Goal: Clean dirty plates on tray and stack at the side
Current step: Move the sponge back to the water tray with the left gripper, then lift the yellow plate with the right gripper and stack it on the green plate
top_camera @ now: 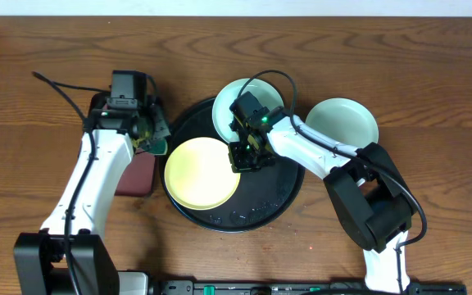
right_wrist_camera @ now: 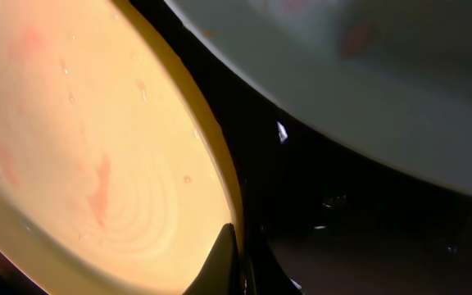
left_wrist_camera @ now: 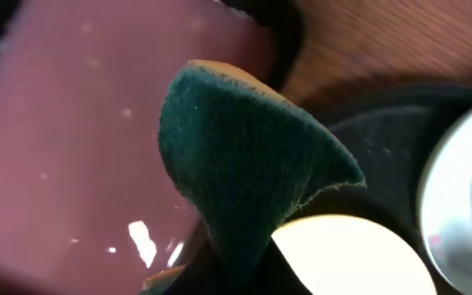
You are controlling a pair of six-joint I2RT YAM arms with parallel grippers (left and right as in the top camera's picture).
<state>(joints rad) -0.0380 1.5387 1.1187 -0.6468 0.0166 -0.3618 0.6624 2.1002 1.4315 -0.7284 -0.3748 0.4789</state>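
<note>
Three round, shallow, glossy plates. One pale yellow plate (top_camera: pixel 201 172) with faint red smears lies on the single round black tray (top_camera: pixel 277 197), and one mint plate (top_camera: pixel 229 105) rests at the tray's far edge. A second mint plate (top_camera: pixel 344 123) sits off the tray on the wood-grain worktop (top_camera: pixel 433 82). The right tool (top_camera: pixel 247 156) has its tips set close at the yellow rim; whether it grips, I cannot tell. The left tool (top_camera: pixel 148 133) pinches one fuzzy green sponge (left_wrist_camera: pixel 244 172) above a maroon tray (left_wrist_camera: pixel 72 147).

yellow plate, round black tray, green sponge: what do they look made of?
Yellow plate: likely plastic or melamine, smooth and semi-gloss; faint concentric rings and red smears show in the right wrist view.
Round black tray: probably plastic, glossy with small glints.
Green sponge: matte fibrous scouring layer over tan foam, seen at its edge.
</note>
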